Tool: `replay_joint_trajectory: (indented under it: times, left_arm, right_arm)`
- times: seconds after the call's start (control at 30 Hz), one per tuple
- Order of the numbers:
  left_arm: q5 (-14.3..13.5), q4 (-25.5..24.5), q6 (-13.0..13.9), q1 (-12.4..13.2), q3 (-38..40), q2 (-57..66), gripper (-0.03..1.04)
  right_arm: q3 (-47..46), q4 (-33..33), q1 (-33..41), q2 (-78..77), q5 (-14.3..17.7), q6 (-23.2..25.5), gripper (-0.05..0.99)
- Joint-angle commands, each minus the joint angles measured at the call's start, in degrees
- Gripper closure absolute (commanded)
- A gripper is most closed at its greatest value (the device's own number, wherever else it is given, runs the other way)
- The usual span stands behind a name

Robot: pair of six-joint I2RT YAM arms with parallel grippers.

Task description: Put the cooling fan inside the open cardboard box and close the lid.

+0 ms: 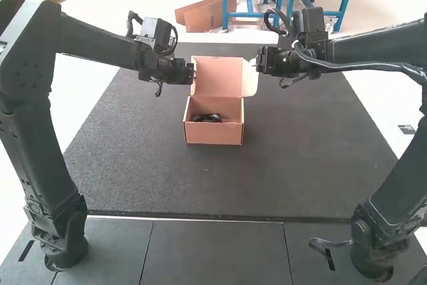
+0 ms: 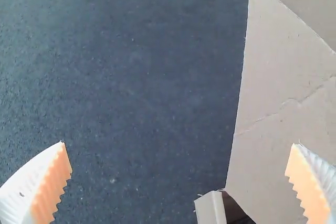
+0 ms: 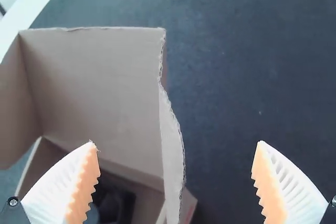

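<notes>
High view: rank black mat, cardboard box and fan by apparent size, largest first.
1. black mat, by far the largest, spread under everything.
2. cardboard box, with its lid standing up.
3. fan, smallest; it lies inside the box and the front wall hides part of it.

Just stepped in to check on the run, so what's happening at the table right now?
The cooling fan lies inside the cardboard box on the dark mat. The lid stands upright, not yet closed. The left gripper is at the lid's left edge and the right gripper at its right edge, both open, neither clamping it.
</notes>
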Motion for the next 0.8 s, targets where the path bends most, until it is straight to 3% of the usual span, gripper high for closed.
replay_joint_trajectory:
  times: [0.0, 0.1, 0.47, 0.77]
  left_arm:
    - [1.7, 0.3, -0.6, -0.7, 0.8, -1.9, 0.04]
    - [1.7, 0.1, -0.5, -0.7, 0.8, -1.9, 0.04]
    - [1.7, 0.0, -0.6, -0.7, 0.8, -1.9, 0.04]
    - [1.6, -0.3, -0.6, -0.7, 0.8, -1.9, 0.04]
  right_arm:
    - [1.2, 0.8, -0.2, 2.7, -1.1, 1.0, 0.27]
    - [1.9, 1.1, 0.0, 4.3, -1.2, 1.1, 0.32]
    - [2.0, 4.9, 0.0, 4.9, -2.5, 2.0, 0.64]
    - [1.7, 5.0, 0.2, 5.1, -3.8, 2.2, 0.74]
